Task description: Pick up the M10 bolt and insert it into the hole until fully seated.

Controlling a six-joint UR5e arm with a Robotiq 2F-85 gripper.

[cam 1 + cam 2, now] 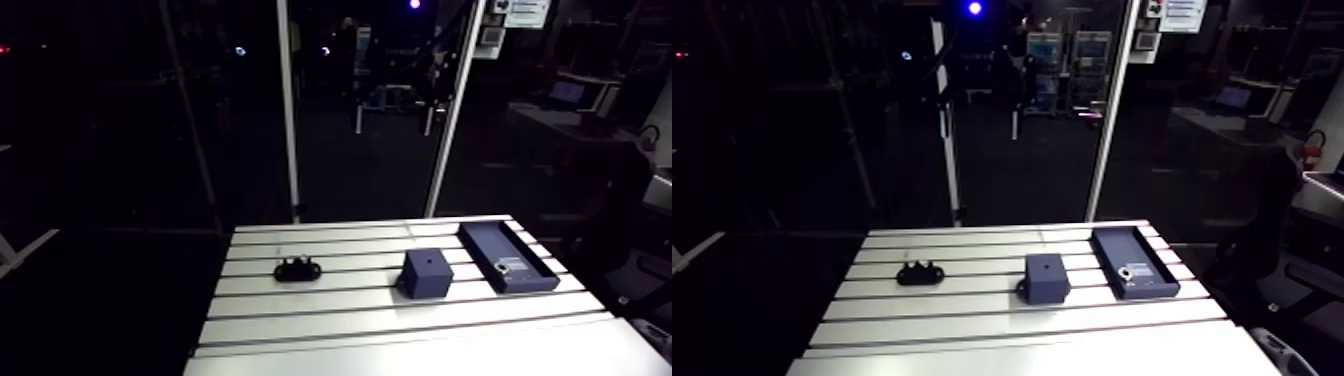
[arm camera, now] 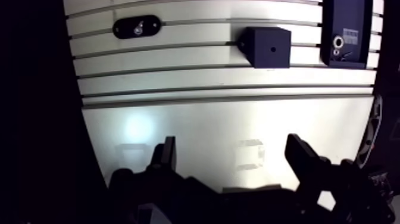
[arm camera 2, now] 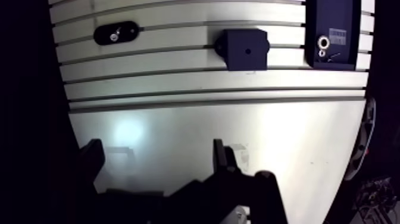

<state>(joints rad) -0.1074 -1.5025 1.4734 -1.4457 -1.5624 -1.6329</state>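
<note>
**M10 bolt** (image 2: 138,27): a small bright metal piece at the middle of a black oval holder (image 2: 137,27), which lies flat on the slotted aluminium table (image 2: 208,119). Take the gripper (image 2: 232,156) as the centre of the dial, with 12 o'clock straight ahead of it. The holder then sits at about 11 o'clock, well apart from the fingers (image 2: 165,152).

**Block.** A dark blue cube (image 2: 269,46) lies between 12 and 1 o'clock. A small round hole (image 2: 272,49) shows in its upper face. It stands apart from the holder, at the holder's 3 o'clock.

**Tray.** A dark oblong tray (image 2: 348,15) lies at about 1 to 2 o'clock, just to the right of the cube. It contains a silvery ring (image 2: 338,42) and a pale label (image 2: 351,37).

**Gripper.** The two fingers are spread wide over bare table, with nothing between them and nothing touched.
</note>
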